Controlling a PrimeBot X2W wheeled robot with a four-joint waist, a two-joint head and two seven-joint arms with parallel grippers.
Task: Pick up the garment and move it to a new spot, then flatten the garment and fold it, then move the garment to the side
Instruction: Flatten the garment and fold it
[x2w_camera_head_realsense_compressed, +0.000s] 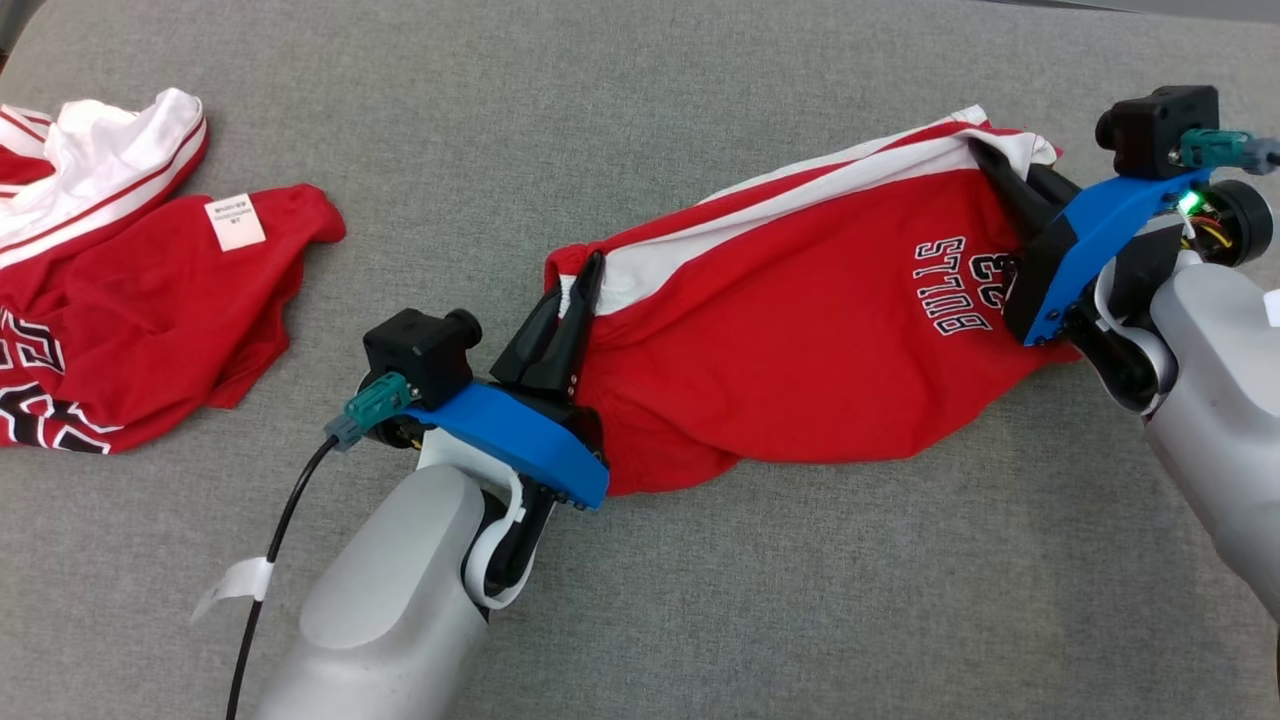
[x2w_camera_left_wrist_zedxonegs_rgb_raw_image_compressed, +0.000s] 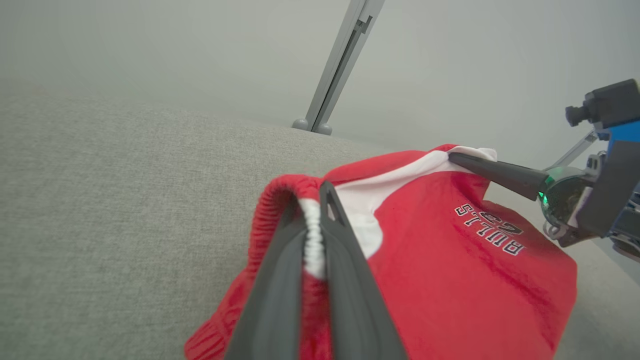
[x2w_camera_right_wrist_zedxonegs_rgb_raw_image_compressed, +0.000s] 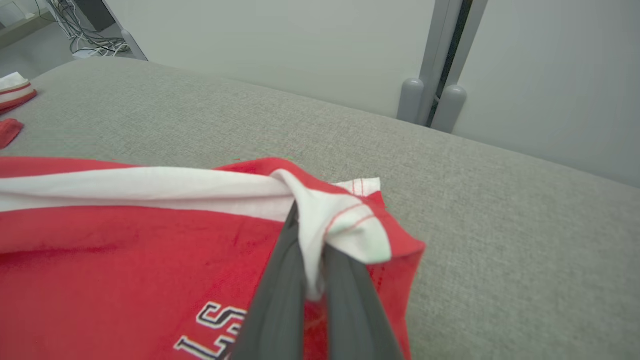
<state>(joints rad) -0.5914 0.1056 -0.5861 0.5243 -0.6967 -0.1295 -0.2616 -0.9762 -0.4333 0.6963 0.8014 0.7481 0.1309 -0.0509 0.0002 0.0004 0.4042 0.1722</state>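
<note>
- The pale left forearm (x2w_camera_head_realsense_compressed: 390, 600) reached in from the bottom edge, a black cable (x2w_camera_head_realsense_compressed: 280, 540) trailing beside it.
- The left tool (x2w_camera_head_realsense_compressed: 592, 268) was clamped on the ribbed red waistband end of the basketball shorts (x2w_camera_head_realsense_compressed: 800, 330), with a bunch of white fabric pinched between its fingers.
- The right tool (x2w_camera_head_realsense_compressed: 985, 155) was clamped on the opposite end, at a white hemmed corner.
- The shorts were red with a white side stripe and "BULLS 23" lettering. They hung stretched between the two tools over the middle-right of the grey fabric-covered tabletop (x2w_camera_head_realsense_compressed: 700, 620), and the lower edge sagged in loose folds.
- A second red-and-white garment (x2w_camera_head_realsense_compressed: 150, 290) lay crumpled at the far left, well apart, its white label (x2w_camera_head_realsense_compressed: 235, 222) facing up.
- A grey post (x2w_camera_left_wrist_zedxonegs_rgb_raw_image_compressed: 340, 65) stood behind the tabletop's far edge.
</note>
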